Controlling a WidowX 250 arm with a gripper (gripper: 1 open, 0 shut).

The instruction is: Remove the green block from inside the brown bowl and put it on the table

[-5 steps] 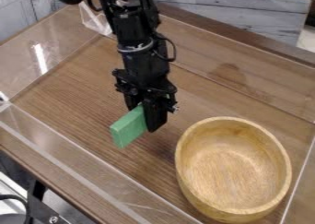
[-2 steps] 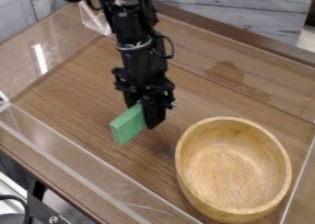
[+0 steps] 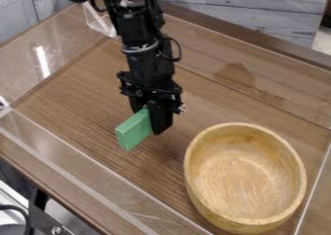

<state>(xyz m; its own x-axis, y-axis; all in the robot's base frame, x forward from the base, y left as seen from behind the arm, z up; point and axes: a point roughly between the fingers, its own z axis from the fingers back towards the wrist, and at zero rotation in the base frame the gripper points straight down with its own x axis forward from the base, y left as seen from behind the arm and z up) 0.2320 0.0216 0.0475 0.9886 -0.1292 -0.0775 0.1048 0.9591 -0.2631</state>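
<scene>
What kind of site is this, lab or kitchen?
Likely a robotics lab bench: a robot arm over a wood-grain table, low clear walls at its edge, cables beside it.

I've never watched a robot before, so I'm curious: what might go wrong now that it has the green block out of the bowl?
The green block slants down from the gripper, so it might tip or slide when let go. If the block is above the table, which this view can't settle, it could drop. A swing sideways might bump the bowl nearby.
</scene>
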